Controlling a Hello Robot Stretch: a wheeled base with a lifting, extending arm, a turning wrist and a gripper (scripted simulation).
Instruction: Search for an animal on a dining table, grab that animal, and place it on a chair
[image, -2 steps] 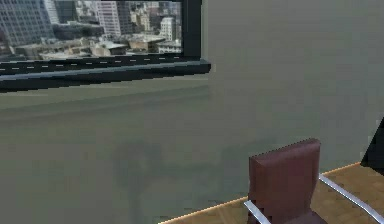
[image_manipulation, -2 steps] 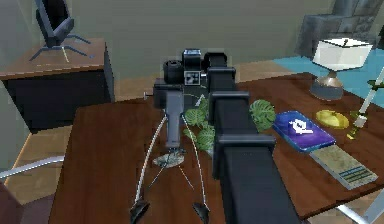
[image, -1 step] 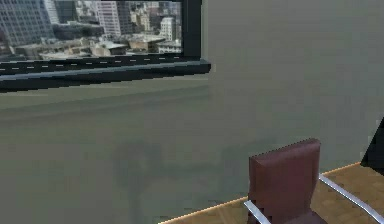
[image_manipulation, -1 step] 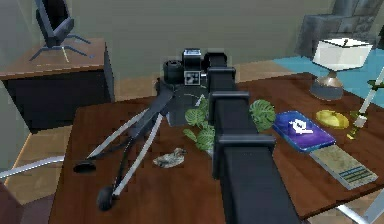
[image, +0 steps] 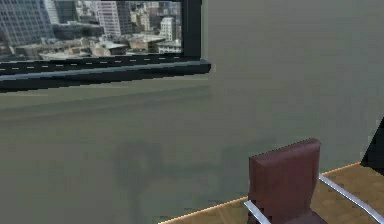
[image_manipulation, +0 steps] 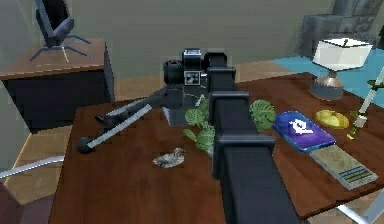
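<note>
Over a wooden dining table (image_manipulation: 120, 170), the robot's dark arm (image_manipulation: 240, 150) is seen rising from the lower edge, and part of the tabletop is hidden behind it. The gripper (image_manipulation: 172, 92) is set against a leafy green plant (image_manipulation: 262, 113), and nothing is seen between its fingers. A small grey-green figure (image_manipulation: 170, 157), too small for its kind to be made out, is laid on bare wood just left of the arm. The gripper's open fingers reach out farther left. A blue book (image_manipulation: 297, 127), a white-shaded lamp (image_manipulation: 340, 55) and a yellow dish (image_manipulation: 334, 119) are placed to the right. A dark object (image_manipulation: 55, 25) on a dark cabinet (image_manipulation: 55, 85) is cut off at the top. Ahead, a dark red chair (image: 287, 180) is cropped at the bottom edge, below a grey wall (image: 280, 70) and a window (image: 100, 40) onto city towers.
</note>
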